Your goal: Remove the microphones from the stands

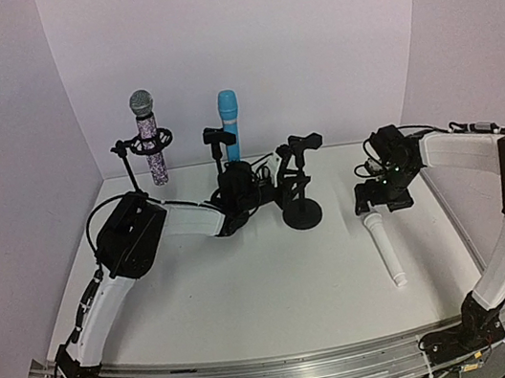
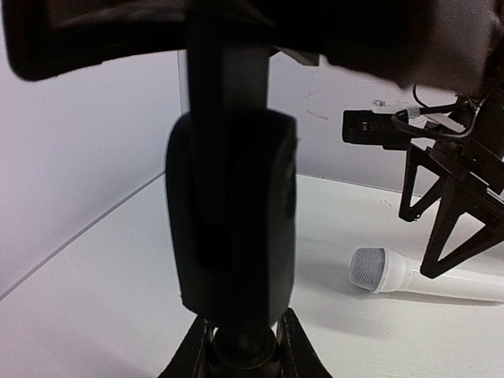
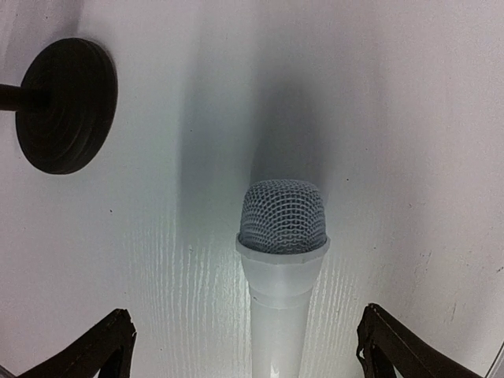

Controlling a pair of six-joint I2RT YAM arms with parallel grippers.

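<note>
The white microphone [image 1: 385, 251] lies flat on the table at the right, its mesh head toward the back. It shows in the right wrist view [image 3: 282, 236] and the left wrist view [image 2: 409, 276]. My right gripper [image 1: 382, 198] hovers just over its head, jaws wide open on either side of the body [image 3: 252, 354], not touching it. The black stand [image 1: 302, 212] is upright at the centre with an empty clip [image 1: 304, 143]. My left gripper [image 1: 274, 185] is shut on the stand's pole [image 2: 242, 346], below the stand's thick joint [image 2: 232, 220].
A glittery microphone [image 1: 149, 138] and a blue microphone [image 1: 230, 123] sit in their own stands at the back left. The stand's round base shows in the right wrist view [image 3: 67, 106]. White walls enclose the table at back and sides.
</note>
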